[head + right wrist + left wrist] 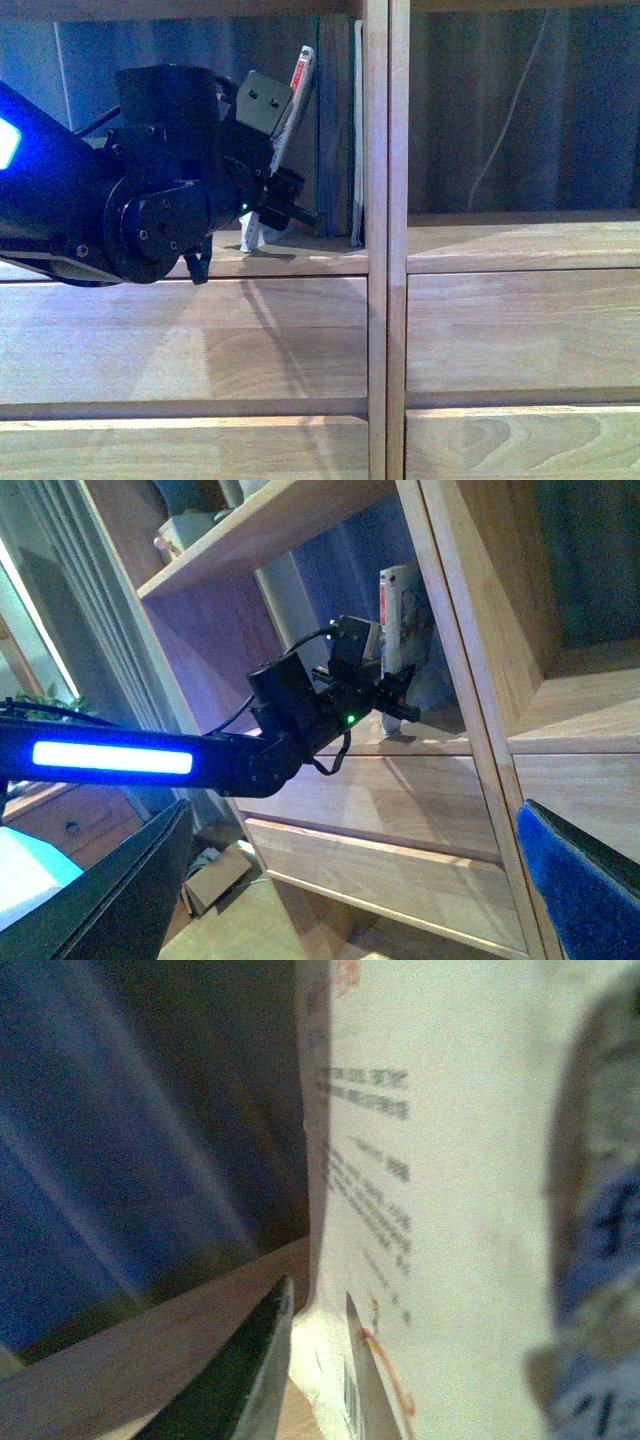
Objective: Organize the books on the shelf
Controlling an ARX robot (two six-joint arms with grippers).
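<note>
In the front view my left gripper (pixel 272 205) is inside the shelf's (pixel 386 250) left open compartment, shut on the lower edge of the thin white softcover book (pixel 300 75). The book leans tilted, its red-marked top toward the thick teal book (pixel 335 120), which stands upright. A slim pale book (pixel 357 140) stands against the centre post. In the left wrist view the fingers (pixel 262 1365) pinch the white book's (pixel 450 1160) lower corner above the shelf board (pixel 140 1370). My right gripper (pixel 345 900) is open and empty, away from the shelf; its view shows the left arm and white book (pixel 400 610).
Plain drawer-like panels (pixel 200 335) lie below the compartment. The right compartment (pixel 520 110) shows an open back with a hanging cable (pixel 510 110). A cardboard box (pixel 215 875) lies on the floor by the shelf's foot. Items stand on the upper shelf (pixel 190 525).
</note>
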